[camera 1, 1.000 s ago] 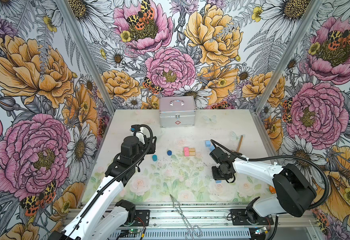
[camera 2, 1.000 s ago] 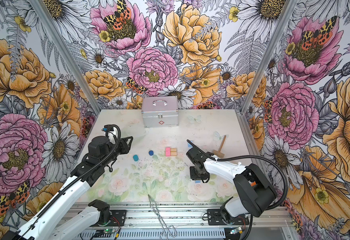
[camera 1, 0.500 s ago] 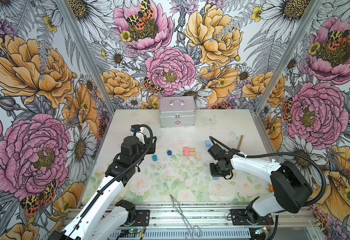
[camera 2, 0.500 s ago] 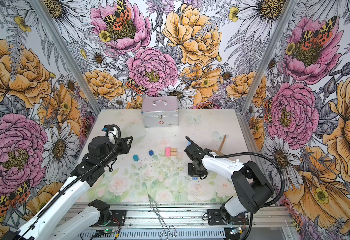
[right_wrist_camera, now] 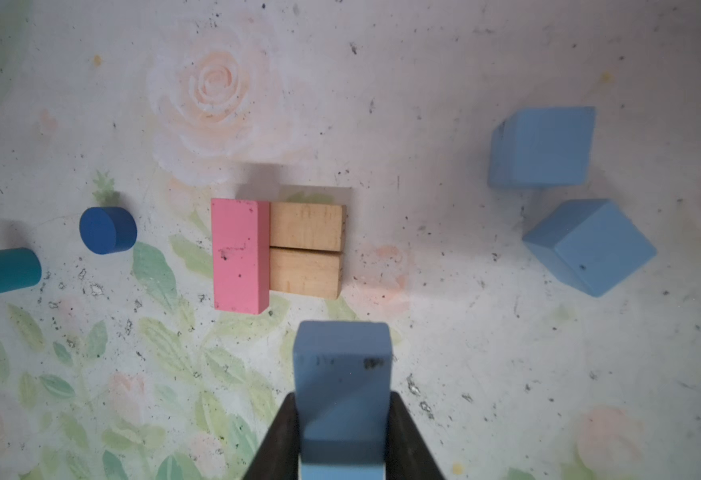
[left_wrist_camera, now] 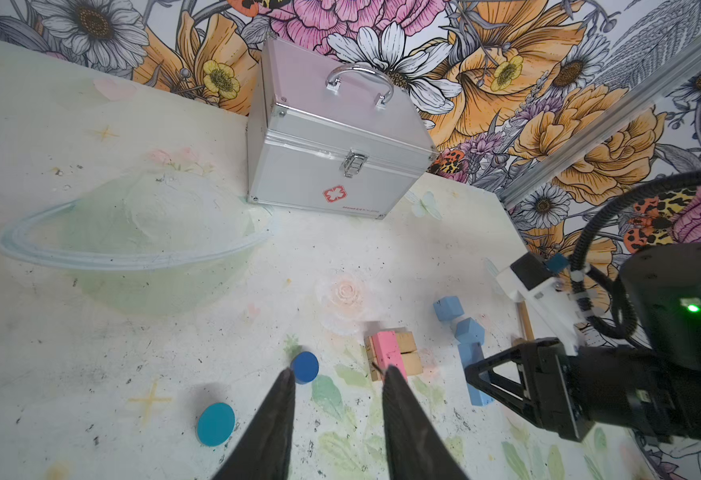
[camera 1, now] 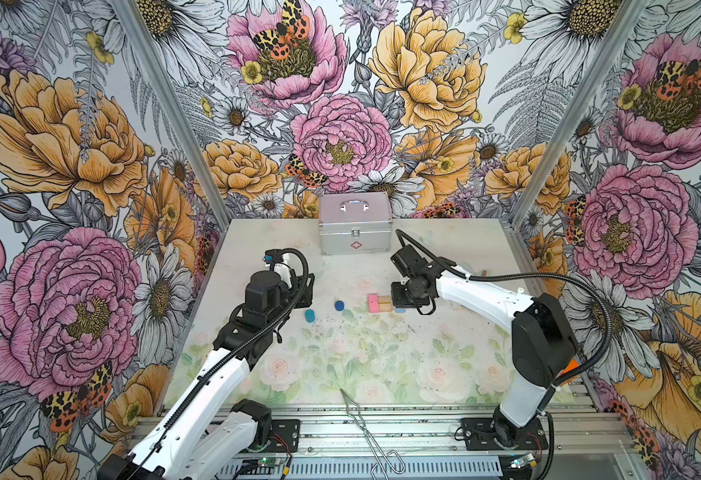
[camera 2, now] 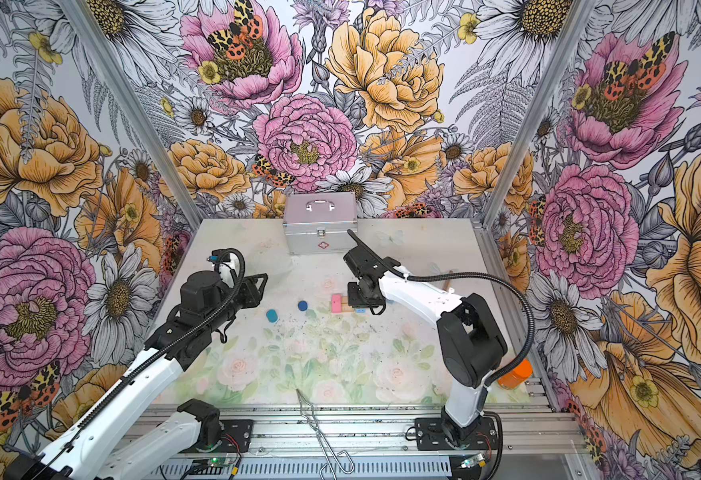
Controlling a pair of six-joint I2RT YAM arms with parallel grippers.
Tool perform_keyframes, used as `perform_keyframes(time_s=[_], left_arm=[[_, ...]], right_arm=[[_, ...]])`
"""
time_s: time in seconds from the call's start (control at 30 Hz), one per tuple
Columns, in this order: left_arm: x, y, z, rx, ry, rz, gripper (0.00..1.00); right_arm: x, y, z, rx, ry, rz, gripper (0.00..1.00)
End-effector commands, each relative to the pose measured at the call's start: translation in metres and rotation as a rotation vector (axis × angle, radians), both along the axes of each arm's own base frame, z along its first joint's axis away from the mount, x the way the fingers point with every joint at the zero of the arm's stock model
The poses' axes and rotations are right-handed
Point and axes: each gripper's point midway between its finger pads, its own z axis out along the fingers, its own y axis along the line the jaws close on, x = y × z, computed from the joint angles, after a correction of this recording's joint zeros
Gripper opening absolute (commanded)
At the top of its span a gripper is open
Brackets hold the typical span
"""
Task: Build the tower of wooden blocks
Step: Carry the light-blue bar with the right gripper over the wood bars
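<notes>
My right gripper [right_wrist_camera: 342, 415] is shut on a blue slab [right_wrist_camera: 342, 365], held just above the table. Right beside it a pink slab [right_wrist_camera: 240, 254] lies across two tan planks [right_wrist_camera: 306, 226] side by side. In a top view this gripper [camera 1: 402, 305] hangs at the pile's right edge. A dark blue cylinder [right_wrist_camera: 107, 230] and a teal cylinder [right_wrist_camera: 1, 272] lie left of the pile. Two light blue cubes [right_wrist_camera: 542, 145] rest to its right. My left gripper [left_wrist_camera: 340, 374] is open and empty, above the table near the dark blue cylinder [left_wrist_camera: 305, 366].
A silver case [camera 1: 355, 224] stands against the back wall. Metal tongs [camera 1: 365, 428] lie at the front edge. An orange object [camera 2: 515, 374] sits at the front right. A ringed planet is printed on the tabletop at the back left. A thin wooden stick [camera 1: 483, 273] lies behind my right arm.
My right gripper has moved back and to the left, up to the pink and tan pile. The left arm has not moved.
</notes>
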Motion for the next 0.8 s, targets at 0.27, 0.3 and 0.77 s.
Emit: perform_keyframes(time_s=[0.27,0.3,0.77], left_arm=[[0.001,-0.002,-0.001,0.008,-0.007,-0.014,0.37],[0.001,-0.002,-0.001,0.009,-0.006,-0.013,0.37],[0.001,-0.002,0.000,0.008,-0.008,-0.014,0.37]], right_arm=[[0.022,0.023,-0.016,-0.032,0.015,0.074,0.00],[0.023,0.024,-0.018,-0.035,0.016,0.077,0.00],[0.031,0.038,-0.031,-0.026,0.042,0.091,0.01]])
